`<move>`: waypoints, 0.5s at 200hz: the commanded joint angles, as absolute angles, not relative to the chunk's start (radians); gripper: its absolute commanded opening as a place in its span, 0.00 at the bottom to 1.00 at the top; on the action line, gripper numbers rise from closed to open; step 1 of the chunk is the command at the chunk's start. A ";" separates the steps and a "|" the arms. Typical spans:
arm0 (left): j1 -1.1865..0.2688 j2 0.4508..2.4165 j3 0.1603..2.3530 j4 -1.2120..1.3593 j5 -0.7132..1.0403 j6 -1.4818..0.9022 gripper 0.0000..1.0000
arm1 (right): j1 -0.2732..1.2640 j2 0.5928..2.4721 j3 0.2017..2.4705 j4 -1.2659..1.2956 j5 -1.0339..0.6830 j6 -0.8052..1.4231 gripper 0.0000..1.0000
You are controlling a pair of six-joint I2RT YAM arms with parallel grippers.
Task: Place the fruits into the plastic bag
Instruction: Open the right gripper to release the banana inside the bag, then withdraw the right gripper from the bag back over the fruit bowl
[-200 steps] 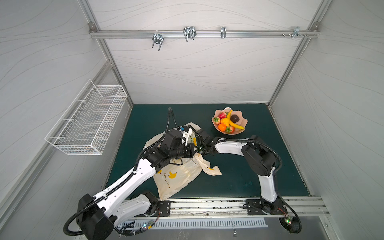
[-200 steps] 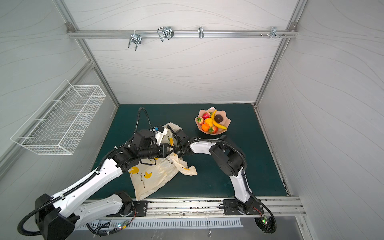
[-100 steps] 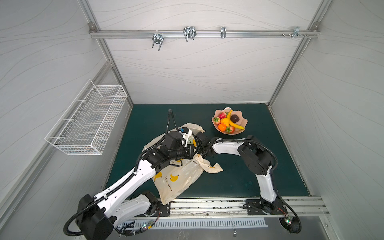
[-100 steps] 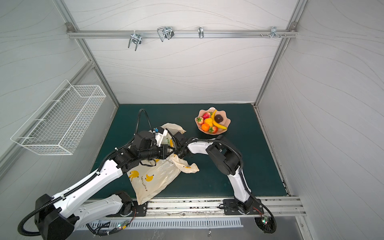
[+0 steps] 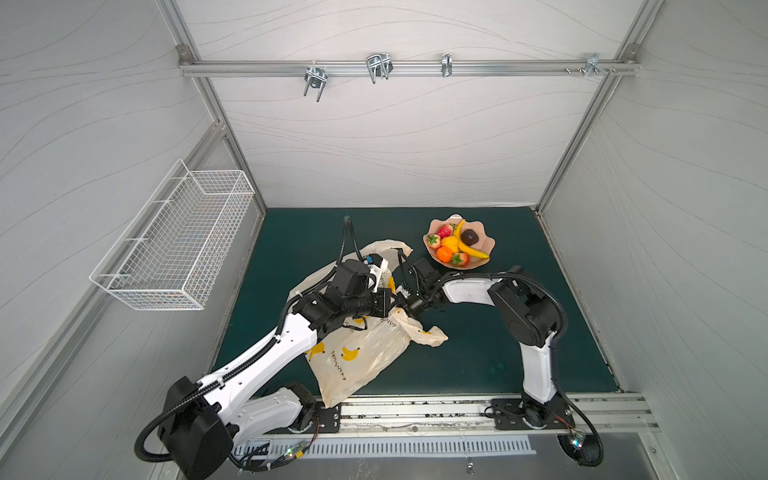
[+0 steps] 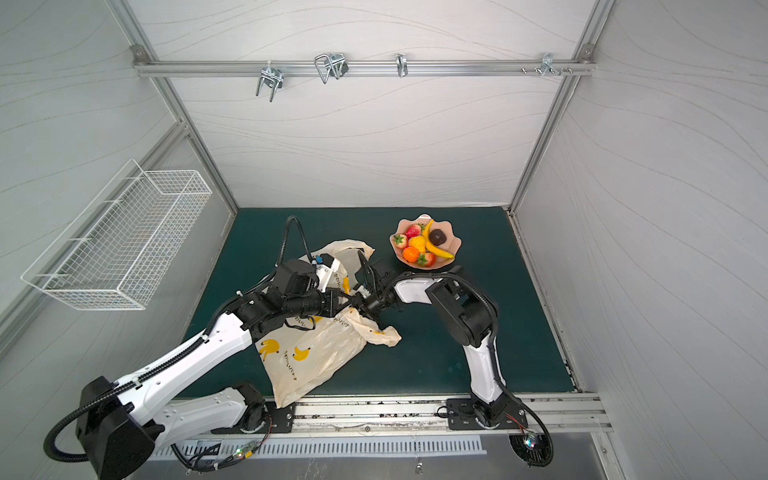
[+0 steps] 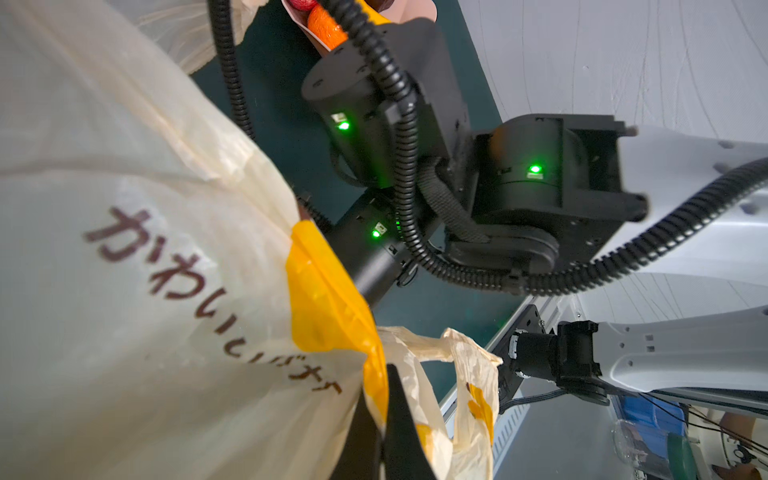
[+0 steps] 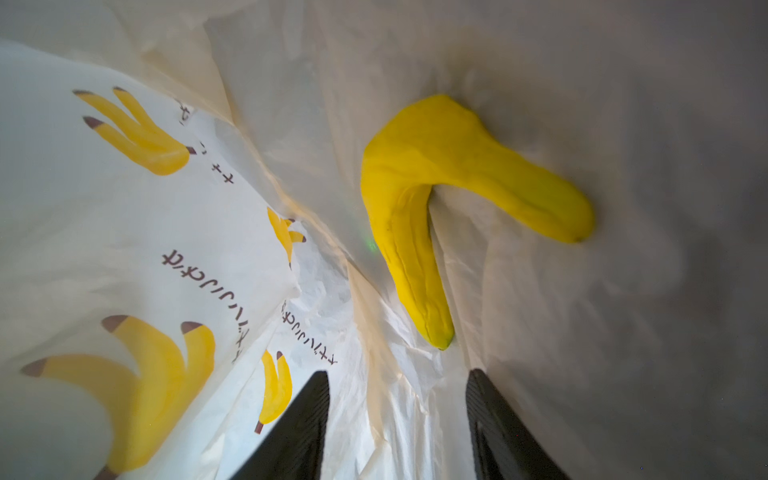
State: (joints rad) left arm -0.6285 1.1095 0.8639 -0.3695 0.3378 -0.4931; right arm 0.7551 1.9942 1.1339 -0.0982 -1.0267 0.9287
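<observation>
Lying crumpled on the dark green mat [image 5: 498,340], the plastic bag [image 5: 357,357] is recorded as thin, cream-coloured, crinkly film printed with yellow banana bunches and dark lettering, with one loop handle trailing loose towards the right arm's side. The left gripper [image 7: 380,399] is found clamped on a fold of the bag's film near its mouth, the black fingers pressed together with the film pinched between them. The right gripper [image 8: 397,374] is seen reaching into the bag's mouth; its two dark, ribbed fingers are held apart and nothing is gripped between them. Just beyond those fingers, inside the bag, a toy banana [image 8: 407,158] is observed resting against the translucent wall: matte, ridged yellow, sharply bent, clear of both fingers. The other fruits are noted well apart from the bag, heaped in a wavy-edged pink dish [image 5: 489,243] on the far part of the mat: red strawberries [image 5: 446,230] with green tops, a round orange citrus ball [image 5: 444,253], a second banana [image 5: 469,249], long and curved, and a rounded dark brown piece [image 5: 469,237]. A white wire basket [image 5: 178,249] is fixed to the left wall.
</observation>
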 commanded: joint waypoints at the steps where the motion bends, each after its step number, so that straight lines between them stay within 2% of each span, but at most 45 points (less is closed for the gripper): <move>1: -0.629 1.122 0.929 -0.360 0.348 -0.445 0.00 | 0.732 1.913 1.069 -0.001 -0.947 1.004 0.56; 34: -0.630 1.092 0.919 -0.408 0.313 -0.437 0.00 | 0.712 1.838 1.040 0.000 -0.909 0.995 0.60; 100: -0.630 1.001 0.821 -0.407 0.264 -0.484 0.00 | 0.629 1.686 1.073 -0.273 -0.799 0.813 0.72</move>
State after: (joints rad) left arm -0.6285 1.0203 0.8322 -0.4149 0.2893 -0.4728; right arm 0.6651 1.7332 1.0451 -0.1242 -0.8597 0.9062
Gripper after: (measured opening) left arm 0.047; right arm 0.708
